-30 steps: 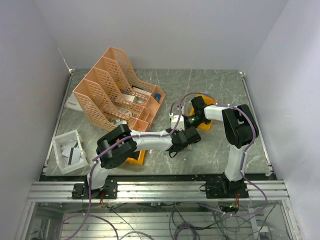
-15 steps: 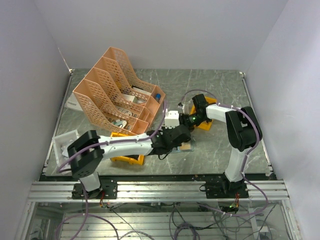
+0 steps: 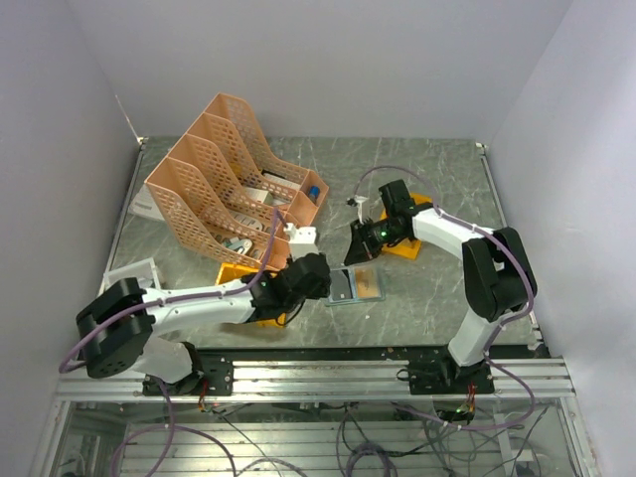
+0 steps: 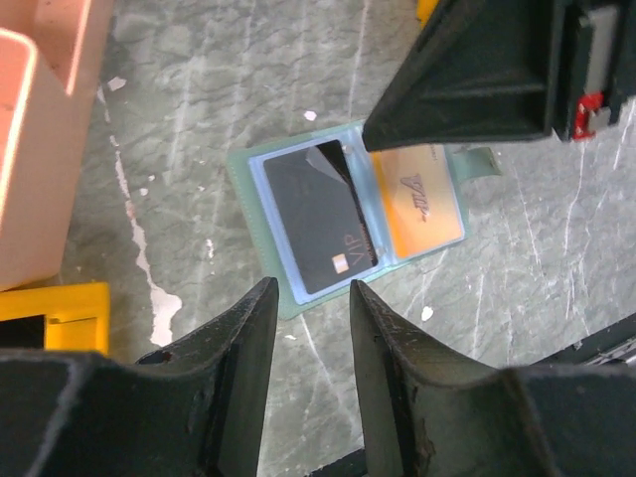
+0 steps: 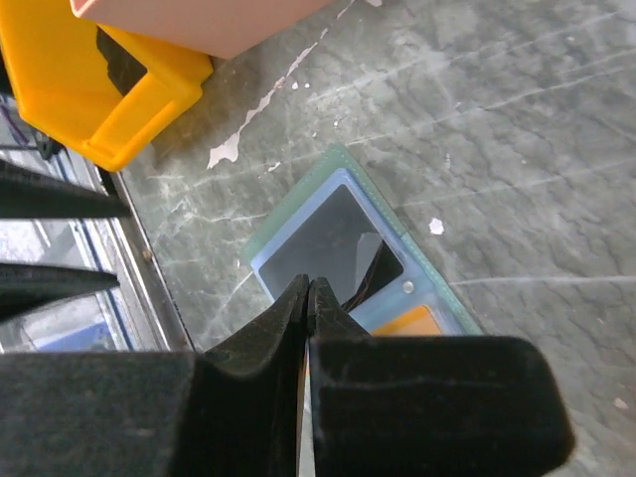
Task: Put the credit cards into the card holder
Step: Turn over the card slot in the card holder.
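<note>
The card holder (image 3: pixel 355 285) lies open and flat on the table. It shows clearly in the left wrist view (image 4: pixel 348 214), with a black VIP card (image 4: pixel 318 229) in its left clear pocket and an orange card (image 4: pixel 422 204) in its right pocket. My left gripper (image 3: pixel 324 281) is open and empty just left of the holder, its tips (image 4: pixel 313 288) above the holder's near edge. My right gripper (image 3: pixel 356 241) is shut just behind the holder, its tip (image 5: pixel 308 283) over the black card's pocket (image 5: pixel 328 238). Loose cards are hidden.
A peach lattice file rack (image 3: pixel 229 179) stands at the back left. One yellow bin (image 3: pixel 256 316) sits under my left arm, another (image 3: pixel 405 245) under my right arm. A white tray (image 3: pixel 129 271) is at the near left, partly covered by my left arm.
My left arm has swung back to the left off the card holder, which now lies uncovered. My right gripper has risen a little and closed.
</note>
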Robot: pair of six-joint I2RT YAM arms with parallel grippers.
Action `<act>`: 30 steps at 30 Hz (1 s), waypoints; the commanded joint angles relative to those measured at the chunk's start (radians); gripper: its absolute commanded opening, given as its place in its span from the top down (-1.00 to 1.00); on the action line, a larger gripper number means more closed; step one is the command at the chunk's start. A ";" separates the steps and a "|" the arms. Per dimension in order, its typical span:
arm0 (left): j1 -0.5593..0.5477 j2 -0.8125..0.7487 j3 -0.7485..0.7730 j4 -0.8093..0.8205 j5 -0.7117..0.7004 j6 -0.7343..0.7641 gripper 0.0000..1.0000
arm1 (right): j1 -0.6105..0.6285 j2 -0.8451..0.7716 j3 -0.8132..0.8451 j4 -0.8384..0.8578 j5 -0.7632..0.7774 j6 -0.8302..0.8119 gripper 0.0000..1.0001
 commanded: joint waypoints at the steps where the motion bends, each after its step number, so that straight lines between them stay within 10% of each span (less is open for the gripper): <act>1: 0.077 -0.077 -0.104 0.171 0.157 0.002 0.07 | 0.048 0.014 -0.003 -0.016 0.075 -0.060 1.00; 13: 0.179 0.007 -0.170 0.317 0.343 -0.037 0.69 | 0.072 0.113 0.049 -0.090 0.159 -0.098 1.00; 30: 0.195 0.176 -0.060 0.193 0.338 -0.002 0.65 | 0.089 0.159 0.056 -0.096 0.242 -0.083 1.00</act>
